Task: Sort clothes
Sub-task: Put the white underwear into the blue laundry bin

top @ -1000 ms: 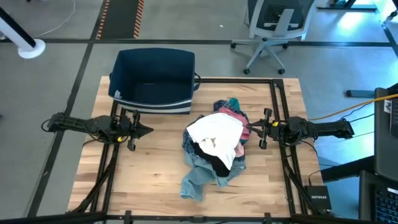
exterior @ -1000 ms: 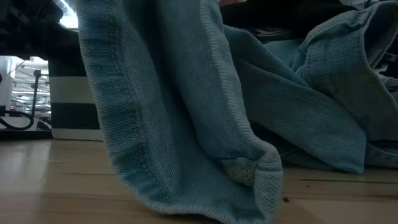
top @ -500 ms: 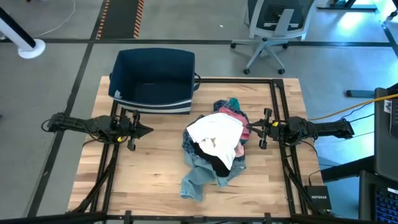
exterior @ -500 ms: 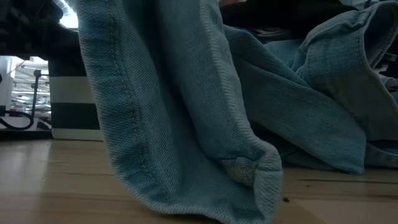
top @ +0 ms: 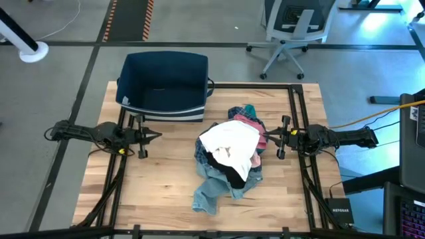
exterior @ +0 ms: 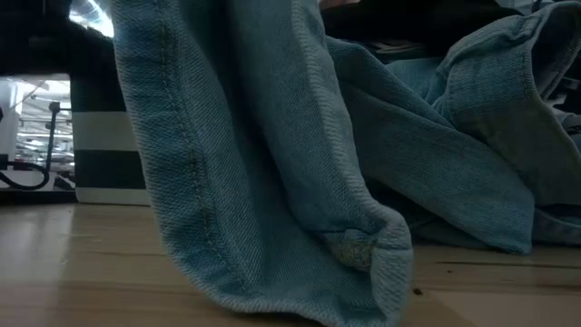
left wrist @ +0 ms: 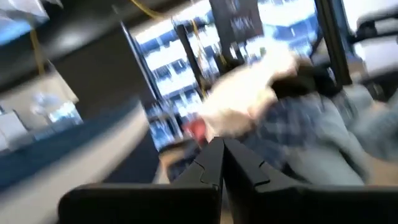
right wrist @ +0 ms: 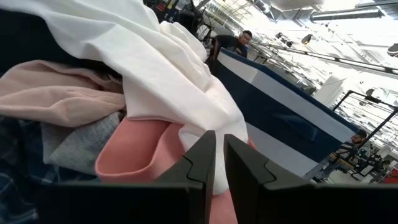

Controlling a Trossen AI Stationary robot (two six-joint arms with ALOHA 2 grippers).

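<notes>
The clothes lie heaped at the table's middle: a white shirt on top, a pink top and a small teal item toward the right and far side, blue plaid and a black piece underneath. Light-blue jeans trail toward the near edge and fill the low view. My left gripper hovers shut to the left of the heap, pointing at it. My right gripper points level at the heap's right edge, its fingers nearly together with only a slit between them. My right gripper has its fingertips right at the pink top's fold, below the white shirt's hem. Nothing lies between the fingers. I cannot tell whether the tips touch the cloth.
A dark navy bin with a white lower band stands at the table's far left, open side up. Black frame rails run along both sides of the table. Bare wood lies between my left gripper and the heap. People show far off in the room.
My left gripper has rolled about the line it points along, staying in place and shut; its wrist view is blurred by the turn. The heap and my right gripper have kept still.
</notes>
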